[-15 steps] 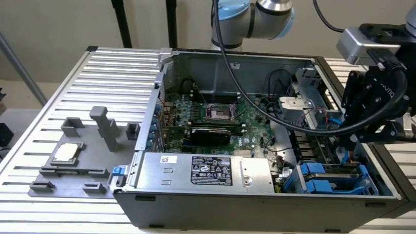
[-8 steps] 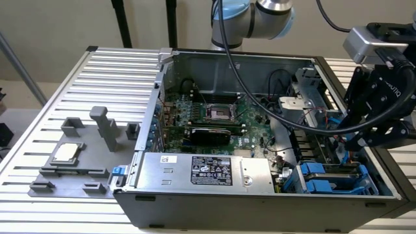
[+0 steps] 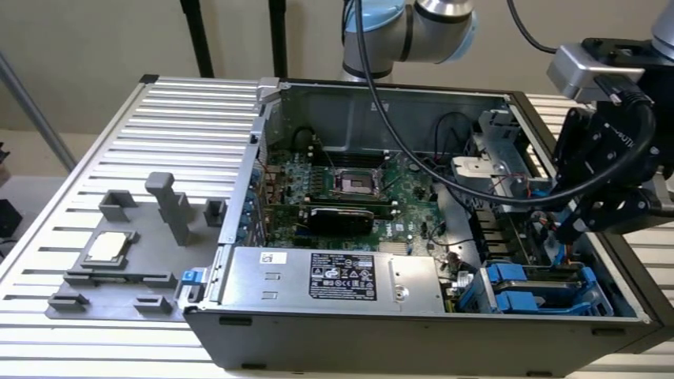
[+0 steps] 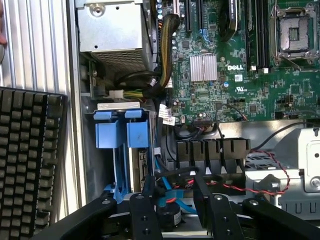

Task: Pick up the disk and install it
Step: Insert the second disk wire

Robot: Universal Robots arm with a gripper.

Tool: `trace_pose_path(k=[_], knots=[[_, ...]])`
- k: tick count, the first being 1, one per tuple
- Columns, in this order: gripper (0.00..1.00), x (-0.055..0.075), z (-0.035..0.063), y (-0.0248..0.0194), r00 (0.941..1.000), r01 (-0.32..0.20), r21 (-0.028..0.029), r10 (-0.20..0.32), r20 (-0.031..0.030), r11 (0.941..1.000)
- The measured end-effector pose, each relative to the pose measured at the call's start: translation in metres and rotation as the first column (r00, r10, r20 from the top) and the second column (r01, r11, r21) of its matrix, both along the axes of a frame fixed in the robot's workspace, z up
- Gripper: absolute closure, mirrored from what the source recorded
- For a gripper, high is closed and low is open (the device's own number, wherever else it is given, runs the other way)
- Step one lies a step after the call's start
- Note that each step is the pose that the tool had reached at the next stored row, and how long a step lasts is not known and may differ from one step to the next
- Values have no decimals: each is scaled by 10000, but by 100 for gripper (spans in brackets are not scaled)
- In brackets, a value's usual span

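The disk (image 3: 539, 286) sits in the drive bay at the lower right of the exterior view, inside the open case (image 3: 421, 335), just to the exterior view's right of the power supply (image 3: 327, 275). Mostly its blue frame shows; the metal body is largely hidden between the rails.

The gripper (image 4: 174, 176) hangs over that side of the case, further back than the bay. Its fingers (image 4: 145, 205) are spread, with nothing between them but cables and a small black part lying deeper in the case. It holds nothing and does not touch the disk.

The disk looks to be in its slot, so the work now appears to be closing the empty fingers and checking the seat. To do that well:
- Keep the fingers clear of the blue tabs, so the frame is not dragged out of its rails.
- Move straight, not sideways: the red wires (image 4: 260, 187) run close beside the fingers and could snag.
- Judge the seat by the blue frame: it should lie level and square in the bay. Whether it is fully home cannot be told from here.
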State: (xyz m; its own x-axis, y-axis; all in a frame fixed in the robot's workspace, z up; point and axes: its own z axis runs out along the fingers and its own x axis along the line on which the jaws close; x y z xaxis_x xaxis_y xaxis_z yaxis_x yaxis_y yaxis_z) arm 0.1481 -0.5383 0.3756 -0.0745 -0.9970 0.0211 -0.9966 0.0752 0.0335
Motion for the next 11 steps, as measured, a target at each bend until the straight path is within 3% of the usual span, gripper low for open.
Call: trace_pose_path(k=[7,11], knots=[[56,22,-45,12,10000,-1,-243,-2,-83,9997],[64,25,-51,11,9999,-2,-374,-4,-170,9993]])
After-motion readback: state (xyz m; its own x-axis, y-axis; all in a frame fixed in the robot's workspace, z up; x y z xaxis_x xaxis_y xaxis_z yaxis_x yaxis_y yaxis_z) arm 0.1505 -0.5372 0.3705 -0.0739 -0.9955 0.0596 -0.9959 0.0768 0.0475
